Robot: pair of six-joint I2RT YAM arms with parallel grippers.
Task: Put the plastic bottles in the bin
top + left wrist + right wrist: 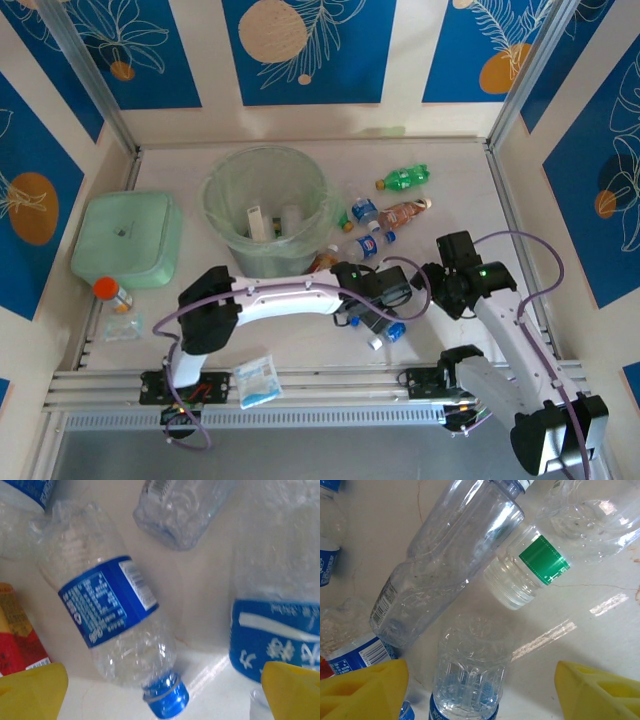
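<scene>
Left gripper point(160, 690): released, jaws wide. Its yellow tips point(32, 690) stand on either side of a blue-label bottle point(110, 610) and touch nothing.
Blue-label bottle: lies aslant on the table point(460, 165), crumpled, with its blue cap toward the gripper, between the tips.
Around it: a red label point(20, 635) near the left edge, a clear bottle base point(180, 510) above, and a big blue label point(275, 635) to the right.
Right gripper point(480, 690): released as well. A ribbed bottle point(470, 660) lies between its tips with a gap on both sides.
Beyond it: a tall clear bottle point(450, 560) with a barcode lies slantwise. The clear cap of a green-band bottle point(540, 555) sits just beside it.
Arms, top view: the left arm point(290, 295) reaches rightward across the table into the bottle cluster. The right arm point(500, 320) bends over the same cluster from the right, so the wrists are near each other.
Bin point(235, 255): upright at the back middle, bag-lined, with at least two bottles inside.
Loose bottles: a green soda bottle point(403, 179) and a brown-label bottle point(405, 213) lie right of the bin — more blue-label ones lie between bin and grippers.
Far left: an orange-cap bottle point(113, 294) sits just in front of a green box point(127, 238).
Front edge: a sachet point(255, 380) lies by the left arm's base.
</scene>
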